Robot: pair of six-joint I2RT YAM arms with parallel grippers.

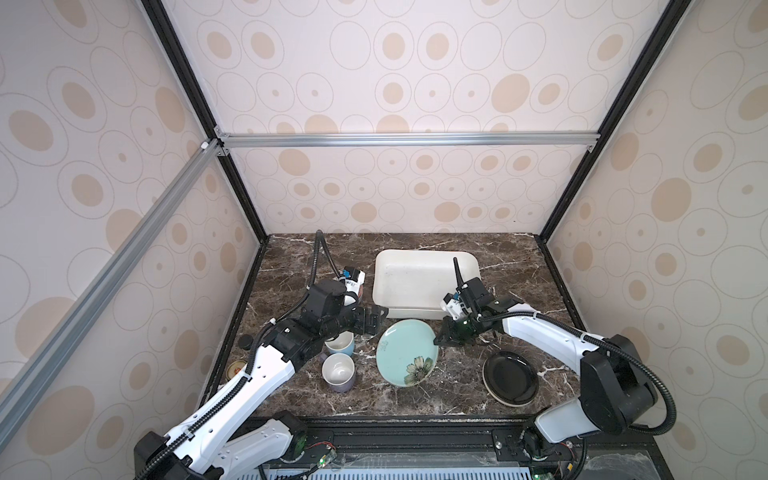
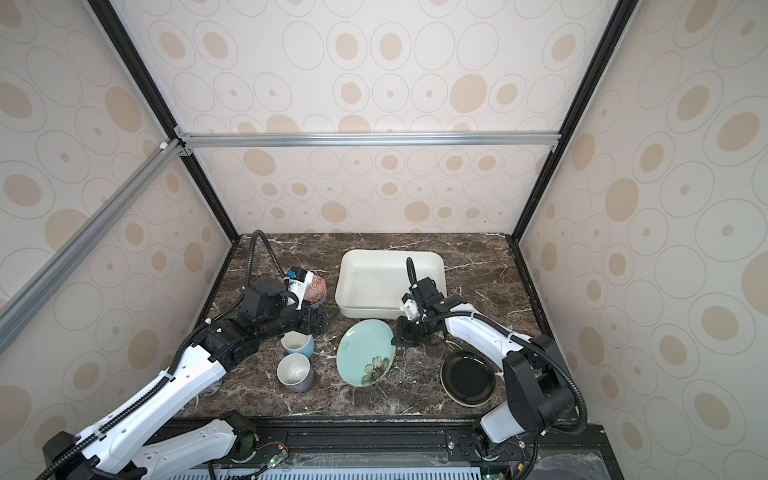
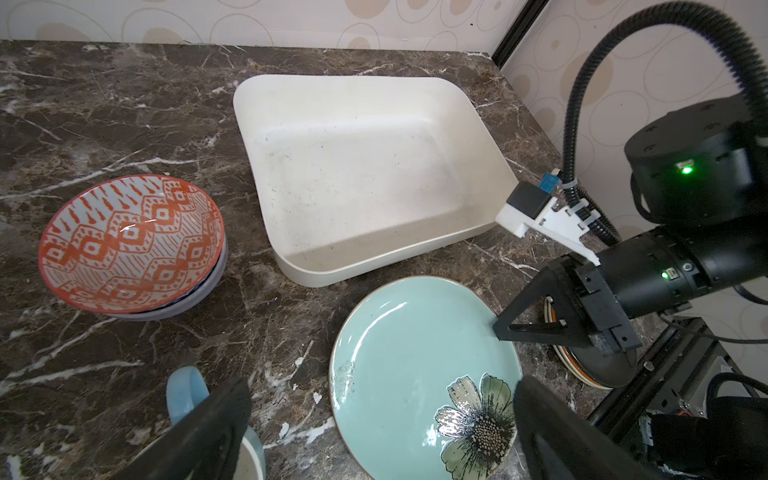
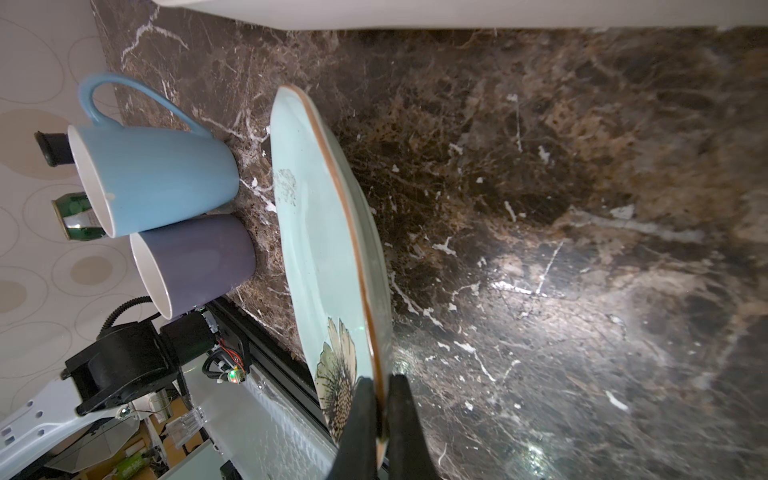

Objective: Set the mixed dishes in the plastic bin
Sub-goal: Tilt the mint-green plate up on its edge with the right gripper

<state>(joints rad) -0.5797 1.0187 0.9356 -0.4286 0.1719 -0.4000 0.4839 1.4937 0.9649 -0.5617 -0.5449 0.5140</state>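
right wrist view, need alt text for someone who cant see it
The right gripper is shut on the rim of the teal flower-painted plate, seen nearly edge-on against the dark marble table. Beyond it stand a light-blue mug and a lavender-grey mug side by side, a green can behind them, and the white bin at the picture's edge.

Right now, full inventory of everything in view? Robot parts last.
plastic bin: 1, white, back centre, empty
teal plate: 1, teal with flower, in front of bin
black plate: 1, black, cream rim, front right
bowls: at least 2 stacked, orange-patterned over lavender, left of bin
light-blue mug: 1, left of teal plate
lavender mug: 1, in front of light-blue mug
green can: 1, far left edge
dark jar: 1, behind can
table: 1, dark marble
left gripper: open, empty, near bin's front-left corner
right gripper: shut on teal plate rim
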